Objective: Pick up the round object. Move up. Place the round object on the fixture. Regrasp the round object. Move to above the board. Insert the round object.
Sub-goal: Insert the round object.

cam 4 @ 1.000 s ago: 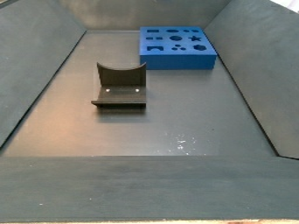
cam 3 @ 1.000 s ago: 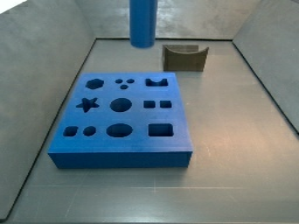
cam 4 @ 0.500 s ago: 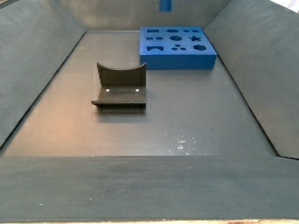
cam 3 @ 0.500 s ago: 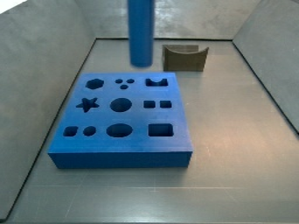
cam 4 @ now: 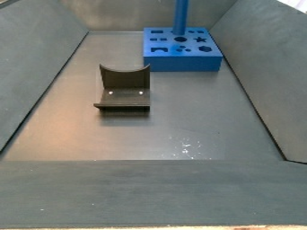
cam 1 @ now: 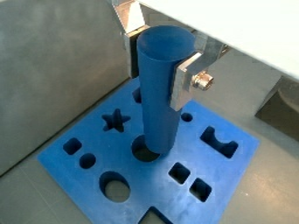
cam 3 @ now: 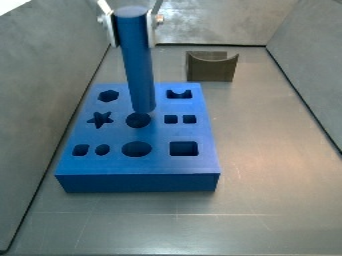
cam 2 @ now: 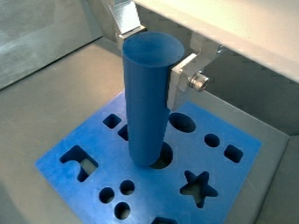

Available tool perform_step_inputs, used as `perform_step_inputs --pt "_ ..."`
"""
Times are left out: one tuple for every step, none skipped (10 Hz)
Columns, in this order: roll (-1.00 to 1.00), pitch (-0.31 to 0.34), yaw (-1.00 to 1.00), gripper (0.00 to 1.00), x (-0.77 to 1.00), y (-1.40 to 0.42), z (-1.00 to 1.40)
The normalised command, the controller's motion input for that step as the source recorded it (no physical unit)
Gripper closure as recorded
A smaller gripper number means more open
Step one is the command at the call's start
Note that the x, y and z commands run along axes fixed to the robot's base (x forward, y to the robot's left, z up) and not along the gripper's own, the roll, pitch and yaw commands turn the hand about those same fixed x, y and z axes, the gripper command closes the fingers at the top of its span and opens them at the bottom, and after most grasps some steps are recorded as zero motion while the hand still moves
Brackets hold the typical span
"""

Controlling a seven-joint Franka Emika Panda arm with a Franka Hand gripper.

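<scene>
Directly beneath the gripper [cam 1: 158, 52], in a wrist view, the round object [cam 1: 160, 96] stands upright, its upper end clamped between the two silver fingers [cam 1: 191, 74] — its lower end at the mouth of a round hole in the board [cam 1: 82, 175]. A star-shaped hole sits just beside that hole.

From another wrist view, the gripper [cam 2: 152, 51] grips the round object [cam 2: 149, 101] near its top, one finger [cam 2: 184, 83] pressed flat against its side, while the board [cam 2: 82, 140] lies below with the peg's tip at a circular hole.

Seen from a side view, the gripper [cam 3: 131, 22] holds the round object [cam 3: 135, 70] vertical over the middle of the board [cam 3: 140, 175]; the fixture [cam 3: 211, 66] stands well apart, beyond the board.

From a side view across the floor, the round object [cam 4: 182, 18] rises from the board [cam 4: 180, 58] — the gripper itself is out of frame above — and the fixture [cam 4: 122, 88] stands well apart from both.
</scene>
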Motion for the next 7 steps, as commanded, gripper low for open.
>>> perform_step_inputs --pt "-0.13 -0.077 0.0 1.0 0.0 -0.11 -0.38" --pt "-0.14 -0.076 0.0 1.0 0.0 -0.11 -0.3" --pt "-0.05 -0.051 0.0 1.0 0.0 -0.11 -0.22" --pt "-0.02 -0.027 0.0 1.0 -0.05 -0.07 -0.12" --pt "0.0 -0.009 0.0 1.0 -0.11 -0.09 -0.01" --pt "0.04 0.0 0.0 1.0 -0.21 -0.05 0.0" --pt "0.13 0.003 0.0 1.0 -0.23 0.0 0.0"
